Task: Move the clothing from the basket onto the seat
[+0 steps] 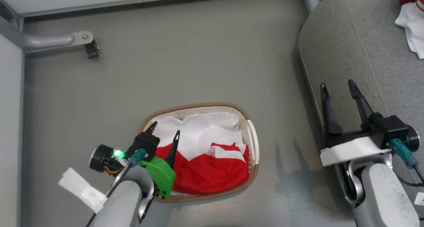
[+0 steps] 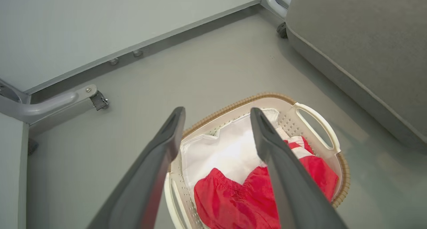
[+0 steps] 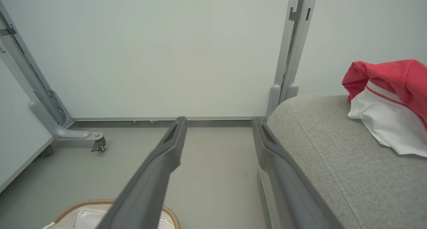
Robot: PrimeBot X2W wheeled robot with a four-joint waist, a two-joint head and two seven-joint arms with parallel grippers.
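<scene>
Basket (image 1: 205, 105) sits on the floor (image 1: 165, 71), just left of the seat (image 1: 351, 38), not touching it. The clothing (image 1: 212, 174) is a red piece with white stripes, bunched in the basket's near-right part and reaching the right wall by the handle. A white liner (image 1: 198, 134) shows bare across the far-left part. The left gripper (image 1: 165, 129) is over the basket's left end with fingers spread wide and nothing between them. One tip is at the left rim and the other is over the liner, right at the red edge. The clothing lies just right of and nearer than the fingertips; contact can't be told. In the left wrist view the gripper (image 2: 217, 110) points mostly forward and somewhat down over the basket (image 2: 267, 97). Liner (image 2: 220, 149) shows between the fingers, the clothing (image 2: 233, 202) runs under and past the right finger, and the seat (image 2: 360, 38) is at upper right. The right gripper (image 1: 337, 84) is at the seat's left edge, fingers apart and empty, well away from the basket. The other garment (image 1: 412, 25), red and white, lies at the seat's far-right corner, well beyond the right fingertips. In the right wrist view the gripper (image 3: 219, 119) points along the seat (image 3: 333, 149) edge toward the wall. There the other garment (image 3: 393, 75) is heaped on top at right and the basket (image 3: 100, 202) rim is at bottom left.
</scene>
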